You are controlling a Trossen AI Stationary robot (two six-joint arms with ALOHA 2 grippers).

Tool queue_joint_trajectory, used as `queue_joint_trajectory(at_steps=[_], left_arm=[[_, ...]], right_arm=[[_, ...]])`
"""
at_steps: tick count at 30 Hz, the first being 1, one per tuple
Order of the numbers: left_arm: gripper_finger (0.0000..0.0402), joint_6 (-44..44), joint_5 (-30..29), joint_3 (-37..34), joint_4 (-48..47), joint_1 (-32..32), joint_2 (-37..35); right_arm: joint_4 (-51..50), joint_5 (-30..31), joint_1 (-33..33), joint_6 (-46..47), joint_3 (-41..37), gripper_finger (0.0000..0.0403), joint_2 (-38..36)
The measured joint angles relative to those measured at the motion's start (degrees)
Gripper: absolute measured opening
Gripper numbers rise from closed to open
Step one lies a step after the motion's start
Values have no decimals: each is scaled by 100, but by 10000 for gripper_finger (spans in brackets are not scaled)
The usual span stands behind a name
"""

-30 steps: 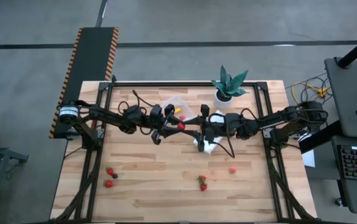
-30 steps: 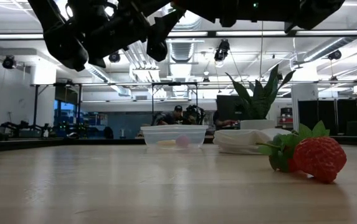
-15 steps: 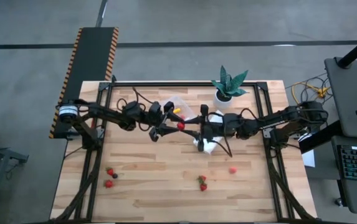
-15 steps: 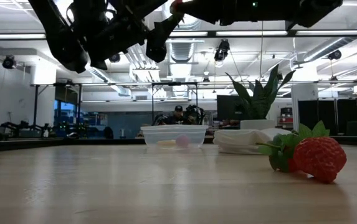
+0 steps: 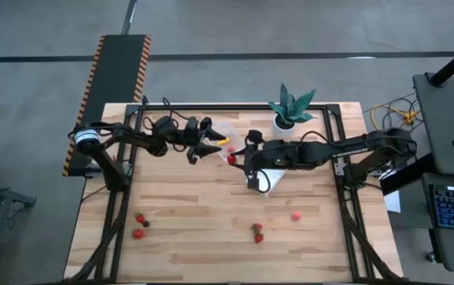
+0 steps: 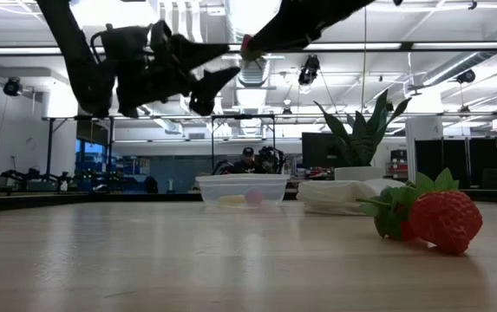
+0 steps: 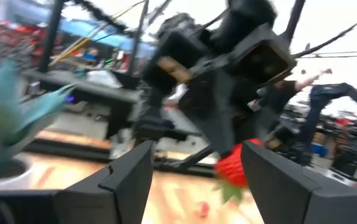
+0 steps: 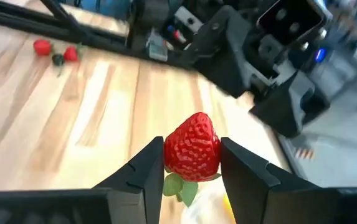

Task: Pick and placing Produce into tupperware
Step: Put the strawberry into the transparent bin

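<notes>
Above the tupperware — right claw grips strawberry.

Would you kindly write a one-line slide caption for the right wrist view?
Right gripper shut on a red strawberry above the wooden table, the left arm close ahead.

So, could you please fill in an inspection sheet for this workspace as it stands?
Surface: pale wooden table, slatted.
Job's things: clear plastic tub holds two pieces; red toy strawberries lie loose along the near side.
Clutter: folded white cloth, green potted plant.
Grippers: right gripper shut on a red strawberry; left gripper open, empty.
Cables: black leads along both arms.
Surroundings: person beyond the table.
</notes>
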Motion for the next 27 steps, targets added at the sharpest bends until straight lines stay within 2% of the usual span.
queue_joint_trajectory(at_steps=[5, 9, 13, 17, 20, 22, 27], left_arm=[[226, 52, -176, -52, -529, 477, -2], [226, 61, -769, -47, -1072, 724, -23], [226, 536, -1644, 69, -2341, 760, -266], [226, 1302, -2631, 276, -4222, 756, -887], [226, 1654, -3164, 265, -5069, 729, -1464], [226, 1770, -3312, 117, -5369, 719, -1926], [226, 1851, -3335, -369, -5432, 629, -3013]], right_arm=[[-1364, -18, -147, 1049, 582, 130, 0], [-2161, -117, -398, 1830, 923, 130, 0], [-2501, -351, -708, 2317, 1141, 130, 89], [-2638, -433, -983, 2419, 1327, 130, 394], [-2757, -521, -1168, 2408, 1538, 130, 757], [-2783, -685, -1277, 2337, 1746, 130, 1067], [-2936, -918, -1499, 2172, 2265, 130, 1762]])
